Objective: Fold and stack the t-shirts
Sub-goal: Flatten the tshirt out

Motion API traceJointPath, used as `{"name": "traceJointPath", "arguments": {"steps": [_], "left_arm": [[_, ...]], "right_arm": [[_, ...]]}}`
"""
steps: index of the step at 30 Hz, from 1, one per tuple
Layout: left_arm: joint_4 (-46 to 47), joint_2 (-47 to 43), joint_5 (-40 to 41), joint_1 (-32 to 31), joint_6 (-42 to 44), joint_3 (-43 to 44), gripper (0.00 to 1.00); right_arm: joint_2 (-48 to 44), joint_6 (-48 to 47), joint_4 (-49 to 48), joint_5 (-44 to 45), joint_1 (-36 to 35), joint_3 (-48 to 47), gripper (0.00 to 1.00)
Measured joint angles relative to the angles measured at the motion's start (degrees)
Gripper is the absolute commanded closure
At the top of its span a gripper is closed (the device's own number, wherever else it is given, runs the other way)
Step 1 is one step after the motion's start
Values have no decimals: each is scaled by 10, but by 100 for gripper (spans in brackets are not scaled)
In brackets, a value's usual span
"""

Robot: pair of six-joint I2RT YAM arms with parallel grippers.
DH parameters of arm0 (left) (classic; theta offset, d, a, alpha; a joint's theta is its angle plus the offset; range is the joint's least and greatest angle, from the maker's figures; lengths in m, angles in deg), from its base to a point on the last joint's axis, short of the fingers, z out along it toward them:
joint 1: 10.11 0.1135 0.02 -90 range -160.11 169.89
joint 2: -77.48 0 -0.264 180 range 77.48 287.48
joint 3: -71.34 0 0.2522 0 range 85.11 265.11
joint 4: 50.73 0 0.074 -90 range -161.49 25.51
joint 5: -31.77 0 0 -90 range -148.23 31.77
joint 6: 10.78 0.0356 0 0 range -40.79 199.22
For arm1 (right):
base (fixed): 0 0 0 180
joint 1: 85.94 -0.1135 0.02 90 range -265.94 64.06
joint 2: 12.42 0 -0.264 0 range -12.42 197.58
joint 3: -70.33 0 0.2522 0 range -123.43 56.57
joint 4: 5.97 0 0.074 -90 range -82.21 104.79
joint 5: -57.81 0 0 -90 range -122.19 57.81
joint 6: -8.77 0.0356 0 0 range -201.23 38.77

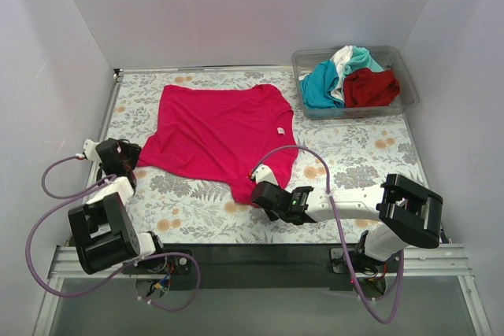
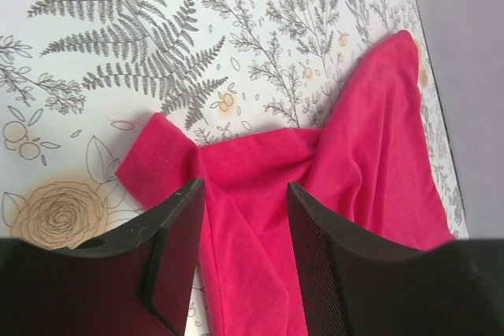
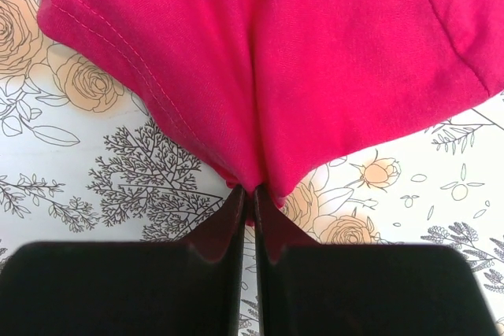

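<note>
The magenta-pink t-shirt (image 1: 220,127) lies spread on the floral table (image 1: 354,163). My left gripper (image 1: 130,159) is at its near-left corner. In the left wrist view it (image 2: 244,186) stands open, with a fold of the pink t-shirt (image 2: 362,139) lying in the gap between the two fingers. My right gripper (image 1: 256,186) is at the shirt's near tip; in the right wrist view it (image 3: 252,190) is shut on a pinched point of the pink t-shirt (image 3: 299,53). Teal (image 1: 319,84), white (image 1: 342,60) and dark red (image 1: 370,86) t-shirts lie bunched in the bin.
The clear plastic bin (image 1: 409,88) stands at the back right corner of the table. Pale walls close in on the left, back and right. Purple cables loop off both arms near the front rail (image 1: 260,257).
</note>
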Motion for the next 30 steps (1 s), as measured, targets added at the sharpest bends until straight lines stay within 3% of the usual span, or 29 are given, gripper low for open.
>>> {"name": "traceJointPath", "arguments": {"steps": [14, 22, 30], "left_arm": [[1, 100, -16, 26, 0, 24, 57], [6, 129, -17, 26, 2, 56, 67], [4, 131, -17, 26, 9, 56, 69]], "right_arm": [[1, -9, -5, -6, 2, -1, 99], [2, -9, -9, -7, 3, 0, 99], [2, -8, -9, -7, 3, 0, 99]]}}
